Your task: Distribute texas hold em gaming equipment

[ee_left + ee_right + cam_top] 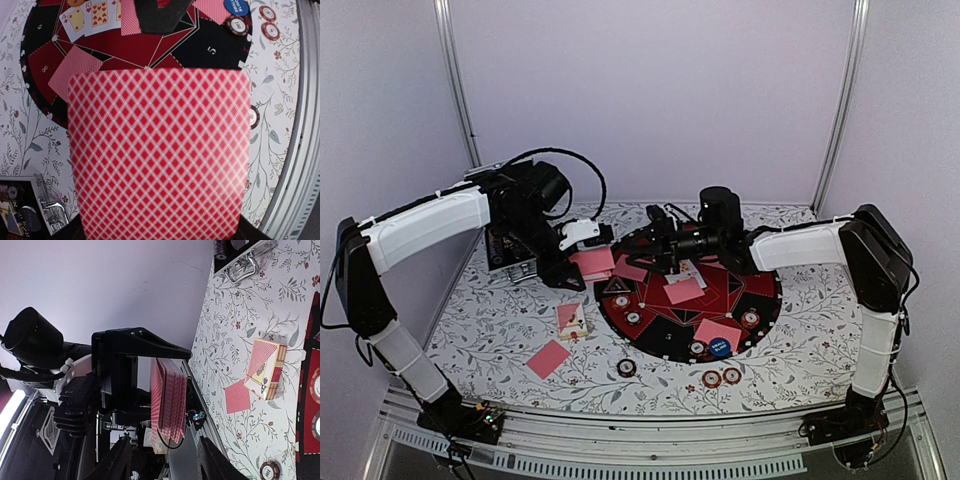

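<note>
Your left pincer (582, 265) is clamped on a stack of pink-backed cards (159, 155), held above the desk (490, 330) at the left rim of the round mat (760, 300). Your right pincer (165, 450) faces it with fingers apart, holding nothing. If the right one pinches too deep, several cards may slide out together and scatter.
</note>
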`<state>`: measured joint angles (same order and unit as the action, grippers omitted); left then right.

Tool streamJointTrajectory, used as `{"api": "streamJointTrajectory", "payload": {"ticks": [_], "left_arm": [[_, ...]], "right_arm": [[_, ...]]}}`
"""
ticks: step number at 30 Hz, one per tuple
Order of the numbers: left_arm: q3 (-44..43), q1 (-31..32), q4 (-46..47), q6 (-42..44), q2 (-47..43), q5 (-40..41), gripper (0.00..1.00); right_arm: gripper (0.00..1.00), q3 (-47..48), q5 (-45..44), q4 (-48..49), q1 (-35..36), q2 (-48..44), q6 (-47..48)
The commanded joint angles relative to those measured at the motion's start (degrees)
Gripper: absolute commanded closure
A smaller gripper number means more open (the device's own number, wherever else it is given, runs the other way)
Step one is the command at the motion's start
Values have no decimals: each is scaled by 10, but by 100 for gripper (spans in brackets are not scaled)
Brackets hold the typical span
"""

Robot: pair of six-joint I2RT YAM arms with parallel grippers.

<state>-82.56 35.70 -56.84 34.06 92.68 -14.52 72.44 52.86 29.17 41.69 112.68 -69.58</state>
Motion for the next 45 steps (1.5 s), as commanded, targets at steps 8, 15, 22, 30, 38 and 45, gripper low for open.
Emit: {"api": "streamJointTrajectory", "payload": {"ticks": [8,15,22,30,38,45], "left_arm": [[-12,-5,10,2,-7,-8,100],[-15,-5,10,3,-7,-9,100],[-8,-5,11,2,-7,-3,100],[-3,-5,16,3,-7,3,100],[2,-4,16,3,-7,6,100],[14,-5,19,4,-13,16,100]], "right_arm": [[57,56,27,34,23,43,-23],[67,72,32,43,30,60,-33],[79,74,36,61,31,63,-47],[82,76,48,83,36,81,-68],[92,83,51,86,36,85,-73],[100,32,51,83,7,46,-62]]}}
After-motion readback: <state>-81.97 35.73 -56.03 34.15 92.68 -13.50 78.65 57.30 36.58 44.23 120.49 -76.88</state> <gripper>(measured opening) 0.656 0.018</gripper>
